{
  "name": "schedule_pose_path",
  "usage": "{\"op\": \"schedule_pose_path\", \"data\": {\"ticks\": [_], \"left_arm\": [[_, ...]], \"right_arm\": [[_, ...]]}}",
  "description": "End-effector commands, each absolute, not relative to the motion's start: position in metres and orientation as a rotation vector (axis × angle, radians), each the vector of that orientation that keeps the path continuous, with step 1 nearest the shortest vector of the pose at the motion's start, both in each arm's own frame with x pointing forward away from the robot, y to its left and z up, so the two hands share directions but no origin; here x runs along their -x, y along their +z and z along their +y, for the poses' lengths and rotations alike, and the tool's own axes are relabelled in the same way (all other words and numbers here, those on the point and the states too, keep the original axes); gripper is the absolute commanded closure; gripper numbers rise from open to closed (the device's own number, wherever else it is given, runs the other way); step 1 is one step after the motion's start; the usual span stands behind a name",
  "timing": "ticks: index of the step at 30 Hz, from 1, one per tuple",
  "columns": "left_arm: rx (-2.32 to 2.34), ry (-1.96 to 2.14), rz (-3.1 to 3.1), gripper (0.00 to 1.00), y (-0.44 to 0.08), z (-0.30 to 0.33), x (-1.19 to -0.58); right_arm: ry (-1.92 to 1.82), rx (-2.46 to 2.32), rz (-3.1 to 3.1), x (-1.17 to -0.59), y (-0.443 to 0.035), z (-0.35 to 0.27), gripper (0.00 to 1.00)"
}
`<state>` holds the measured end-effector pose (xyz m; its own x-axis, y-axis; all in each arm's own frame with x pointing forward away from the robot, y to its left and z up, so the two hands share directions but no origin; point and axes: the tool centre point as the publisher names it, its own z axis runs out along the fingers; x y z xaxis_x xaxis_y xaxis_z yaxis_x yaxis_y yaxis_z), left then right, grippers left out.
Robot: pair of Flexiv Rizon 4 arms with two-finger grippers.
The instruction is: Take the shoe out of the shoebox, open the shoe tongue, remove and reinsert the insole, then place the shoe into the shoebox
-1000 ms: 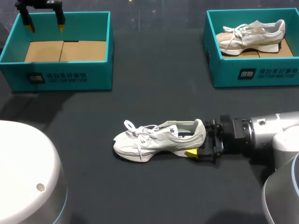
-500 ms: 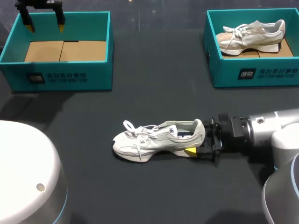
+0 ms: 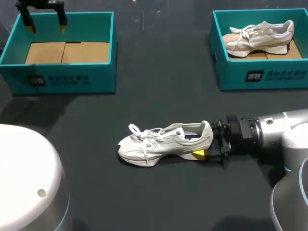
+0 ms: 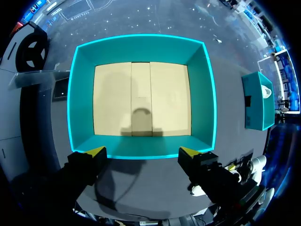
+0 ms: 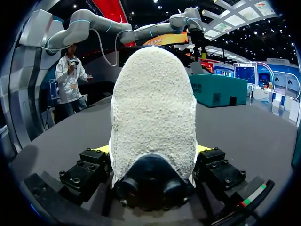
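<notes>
A white shoe stands on its sole on a dark table, held at the heel by the right pincer.
The shoe is out of both boxes, with its toe pointing toward the robot's left and its laces loose. In the right wrist view the shoe's heel fills the gap of the right pincer, with a finger pressed against each side. Beyond the shoe on its toe side sits a teal box with a bare cardboard floor. The left pincer hangs over that box's near edge, fingers spread wide and holding nothing. The left wrist view looks down into the same box past that pincer. Beyond the shoe's heel side, a second teal box holds a beige shoe.
</notes>
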<state>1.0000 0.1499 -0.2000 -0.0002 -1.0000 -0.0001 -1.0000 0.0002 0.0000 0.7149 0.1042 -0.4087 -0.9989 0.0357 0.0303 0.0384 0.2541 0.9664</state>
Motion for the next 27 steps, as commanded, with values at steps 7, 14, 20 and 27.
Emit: {"op": "schedule_pose_path", "data": {"ticks": [7,14,20,27], "left_arm": [[2.221,0.0,2.222,0.0,-0.2,0.15,-1.0],[2.199,-0.025,2.216,0.0,-0.19,0.113,-0.981],[2.173,-0.021,2.235,0.0,-0.185,0.063,-0.941],[2.166,-0.016,2.258,0.0,-0.173,0.014,-0.891]], "right_arm": [[-1.914,0.073,-2.487,-0.716,-0.409,0.104,1.0],[-1.914,0.073,-2.487,-0.716,-0.409,0.104,1.0],[-1.914,0.073,-2.487,-0.716,-0.409,0.104,1.0],[-1.914,0.073,-2.487,-0.716,-0.409,0.104,1.0]]}}
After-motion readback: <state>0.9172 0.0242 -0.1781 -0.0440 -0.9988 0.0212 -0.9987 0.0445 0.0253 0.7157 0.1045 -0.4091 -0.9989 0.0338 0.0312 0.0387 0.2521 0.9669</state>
